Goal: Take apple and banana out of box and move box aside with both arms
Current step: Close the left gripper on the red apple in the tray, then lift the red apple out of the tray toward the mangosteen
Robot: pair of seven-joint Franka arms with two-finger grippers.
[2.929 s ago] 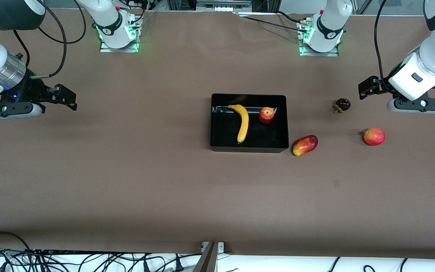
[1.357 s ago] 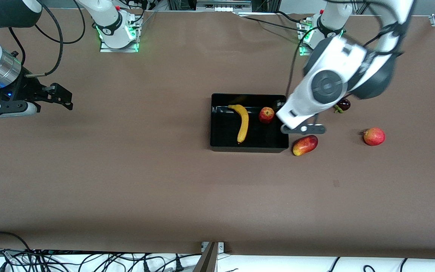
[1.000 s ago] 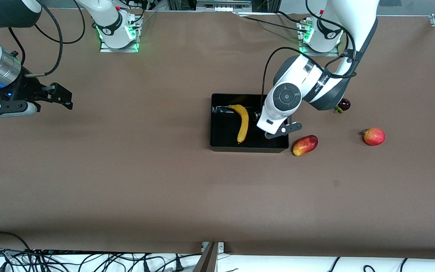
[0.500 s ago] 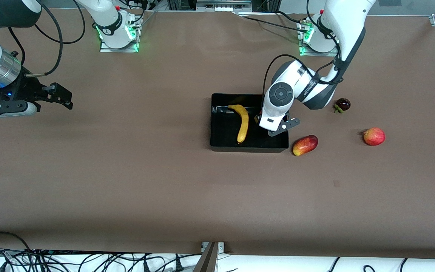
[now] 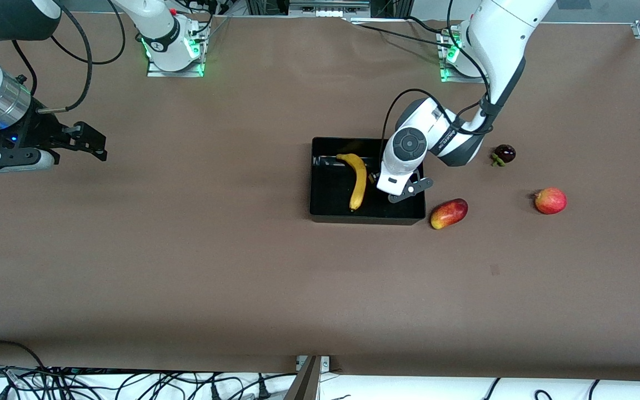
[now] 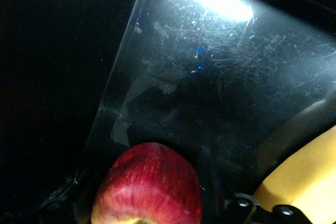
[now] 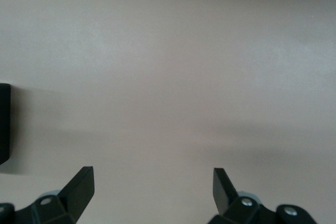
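Brown bench (image 5: pixel 186 250) bearing one box, five fruits and two arms. The box (image 5: pixel 331 211), a glossy black rectangular open-top bin with low walls, stands mid-bench and holds two fruits: one long, curved yellow banana (image 5: pixel 358 179) and one small red apple (image 6: pixel 148 187), streaked and rounded. In the front view the apple is hidden under the left arm's wrist; the left wrist view shows it on the box's scratched, reflective floor, with the banana just beside it.

Three fruits lie outside the box, toward the left arm's end of the bench: one oblong red-and-yellow mango (image 5: pixel 449 213) just beside the box's corner nearest the front camera; one dark, round mangosteen (image 5: pixel 504 153) with a green stem; and one round red fruit (image 5: pixel 550 200), well apart from the box.

The left gripper (image 5: pixel 395 186) is lowered into the box directly over the apple; its jaws are spread wide, but whether they are starting to close cannot be told. The right gripper (image 7: pixel 152 184) waits above bare bench at the right arm's end, well apart from the box, its jaws spread wide and grasping nothing.
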